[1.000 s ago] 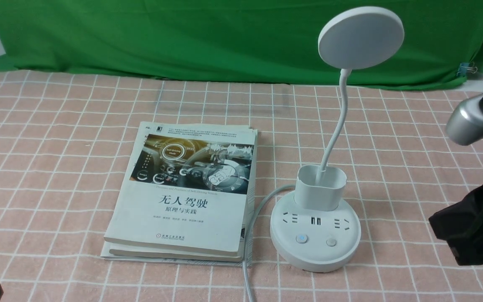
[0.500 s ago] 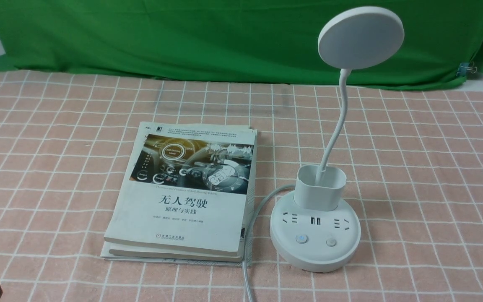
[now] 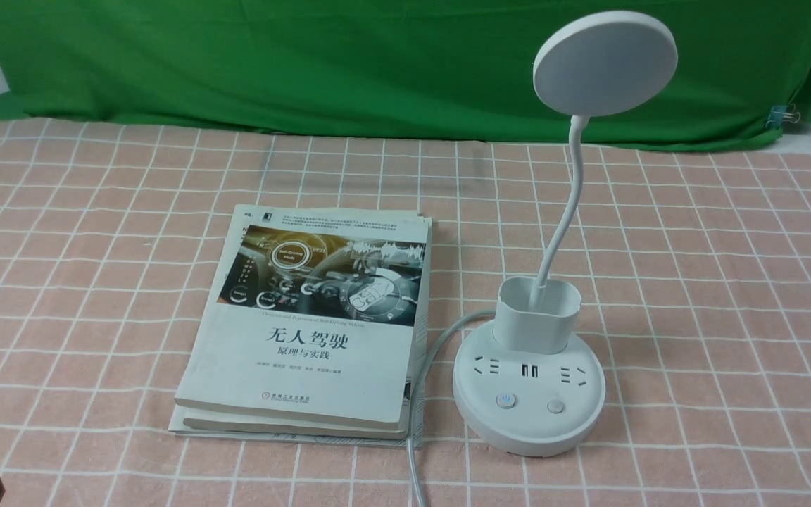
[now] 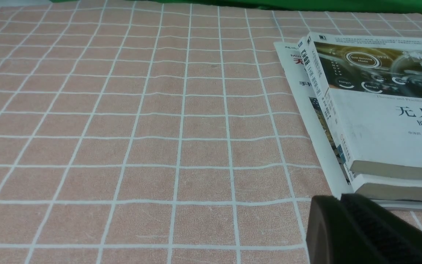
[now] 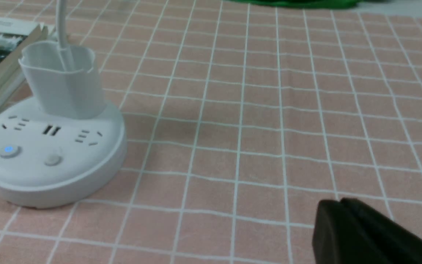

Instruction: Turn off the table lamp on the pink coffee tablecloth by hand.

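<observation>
R hand (image 5: 340, 209) closed, well apart frm lamp (image 5: 60, 172)

Bright, even light from above; faint soft shadows beside the table lamp (image 3: 538, 317) and books (image 3: 307, 317). Front view sharp; right wrist view softer, right tool (image 5: 341, 211) blurred at lower right.

Lamp (image 3: 538, 325): smooth matt white plastic. Cloth (image 3: 694, 282): matt woven fabric, slightly rough. Book (image 3: 307, 355): smooth paper cover.

One table lamp (image 3: 539, 320), two books (image 3: 307, 366), one booklet (image 4: 304, 110), one pink tablecloth (image 3: 96, 246).
</observation>
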